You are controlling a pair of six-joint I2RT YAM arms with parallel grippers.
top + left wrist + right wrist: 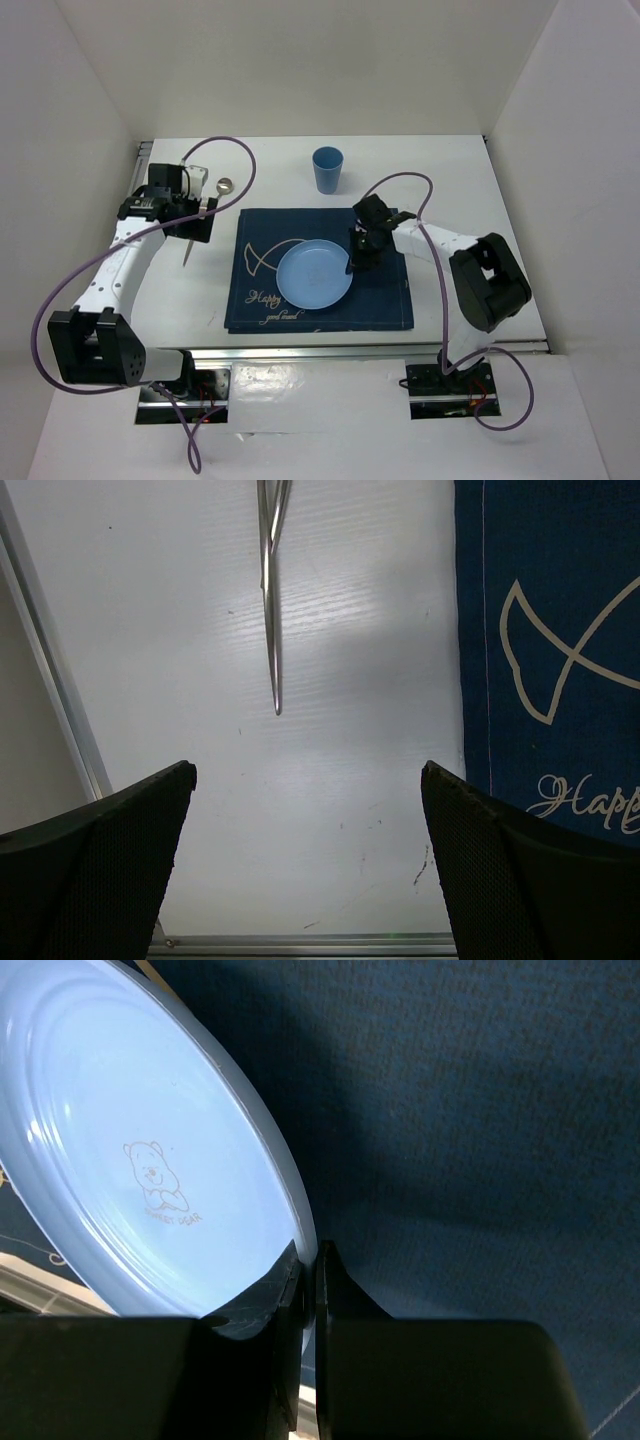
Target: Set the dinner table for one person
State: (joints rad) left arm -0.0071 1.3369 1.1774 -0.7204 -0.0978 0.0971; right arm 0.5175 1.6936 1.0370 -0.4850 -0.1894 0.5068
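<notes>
Right pincer (358, 262): closed down to a thin gap, clamping the right-hand rim of the plate; in the right wrist view the two dark fingers (262, 1305) meet on the pale blue edge.
Plate (313, 274): round, light blue, with a small bear drawing printed inside it (130, 1140); it sits over the middle of the placemat, a little left of centre. Whether it lies flat or is tipped up at the gripped side I cannot tell.
Placemat (380, 300): dark blue cloth with a pale fish outline and script lettering, spread in the middle of the desk.
Left pincer (197, 228): spread wide and holding nothing; both fingers (100, 880) frame bare white surface in the left wrist view.
Utensil (187, 250): slim, metal, lying on the desk left of the placemat and apart from it; its pointed handle end (270, 600) faces the near edge and touches neither finger. Its far end looks round like a spoon bowl.
Cup (327, 169): blue, upright, beyond the placemat's far edge.
Desk (450, 180): large white top, metal rail along its left and near edges, white walls around; it carries everything above.
</notes>
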